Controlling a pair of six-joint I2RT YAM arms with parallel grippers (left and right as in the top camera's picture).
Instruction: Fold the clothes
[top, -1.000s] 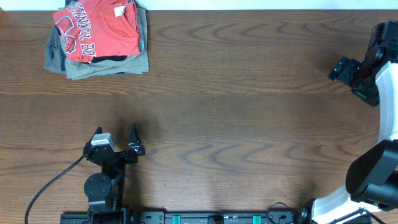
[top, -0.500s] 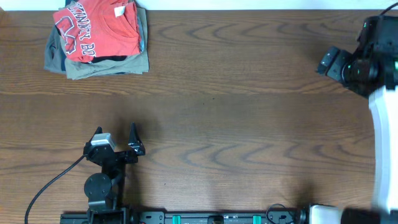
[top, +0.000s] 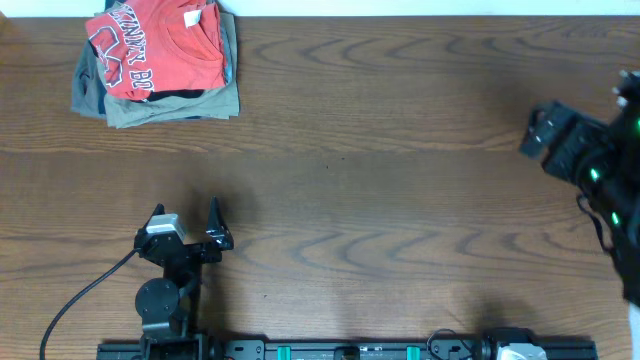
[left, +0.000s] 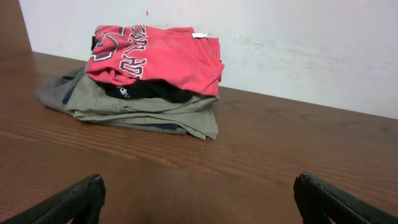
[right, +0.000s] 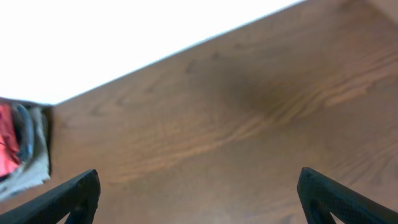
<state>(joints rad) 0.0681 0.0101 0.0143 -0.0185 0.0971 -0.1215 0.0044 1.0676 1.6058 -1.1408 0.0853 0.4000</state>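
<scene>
Right gripper (top: 536, 132) just swung up by the table (top: 400, 200) edge, spread wide, empty. Left gripper (top: 185, 212) sits wide too. T-shirt (top: 155, 45) looks folded already, so probably wrapping up.

Red-orange T-shirt (top: 155, 50), chest print in white & dark-red lettering, w/ small white neck tag (top: 192, 17). Under it in the stack, a black garment (left: 146, 92) w/ tiny white logo, then a khaki-grey garment (top: 170, 108). Beneath all, the table (top: 380, 200): dark brown wood, wavy grain throughout. Behind, the wall (left: 292, 43): off-white, faintly smudged. Black fingers on left gripper (top: 186, 208), silver-white block at its rear, black cable (top: 75, 300) trailing. Black fingers too on right gripper (right: 199, 202); its arm (top: 570, 150), blurred in overhead view, is black w/ green light spots. Front rail (top: 330, 351): black w/ teal marks.
</scene>
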